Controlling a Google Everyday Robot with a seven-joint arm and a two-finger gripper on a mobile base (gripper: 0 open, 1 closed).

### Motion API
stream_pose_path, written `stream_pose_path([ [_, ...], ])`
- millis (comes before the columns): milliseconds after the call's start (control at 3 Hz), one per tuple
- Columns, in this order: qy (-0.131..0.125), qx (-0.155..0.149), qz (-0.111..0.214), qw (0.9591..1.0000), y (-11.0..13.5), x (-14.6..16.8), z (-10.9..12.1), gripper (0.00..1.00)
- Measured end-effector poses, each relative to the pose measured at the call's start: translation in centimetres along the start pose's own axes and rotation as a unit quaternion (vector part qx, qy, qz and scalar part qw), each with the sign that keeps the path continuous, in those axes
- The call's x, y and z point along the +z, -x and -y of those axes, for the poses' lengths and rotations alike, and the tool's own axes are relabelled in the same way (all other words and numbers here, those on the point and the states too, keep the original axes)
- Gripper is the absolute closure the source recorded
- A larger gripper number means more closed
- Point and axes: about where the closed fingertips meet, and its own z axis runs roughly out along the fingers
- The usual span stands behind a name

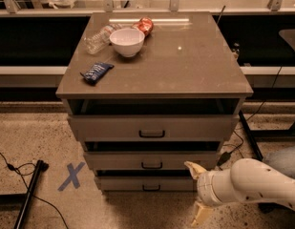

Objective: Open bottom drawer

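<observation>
Claw (193, 193): we record it at the lower right of the camera view, on the end of a white arm (247, 182) that enters from the right edge. Its two pale fingers (194, 169) are spread wide, one above the other, and have hold of nothing. The upper finger lies by the right end of the lower drawer fronts; we cannot tell whether it touches them. The lower finger points down toward the floor.

Bottom drawer (132, 182): lowest of three in the cabinet, a slim flat front with a small black handle (151, 188) at its middle. The handle sits to the left of the claw and apart from it. A dark gap runs above the front.

Middle drawer (152, 159) and top drawer (152, 127): each with a like black handle, each front stepped out a little past the one below.

Worktop (194, 66): we list a white bowl (127, 41), a clear bottle (97, 38) lying just beside it, a red packet (145, 25) behind the bowl, and a blue wrapper (96, 72) near the left front edge.

Floor: a blue tape cross (71, 176) left of the cabinet, a black pole (30, 194) further left, and a dark cable (233, 144) at the cabinet's right side, near the claw.
</observation>
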Motion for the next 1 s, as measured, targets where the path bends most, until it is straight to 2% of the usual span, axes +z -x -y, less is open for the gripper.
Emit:
stream_pose_path([
  [333, -0.01, -0.02, -0.011, 0.9997, -2.5, 3.0, 1.2, 0.0],
  [667, -0.016, -0.028, -0.024, 0.9992, -5.9, 6.8, 1.3, 0.0],
  [1000, -0.015, -0.027, -0.024, 0.9992, -5.9, 6.8, 1.2, 0.0],
])
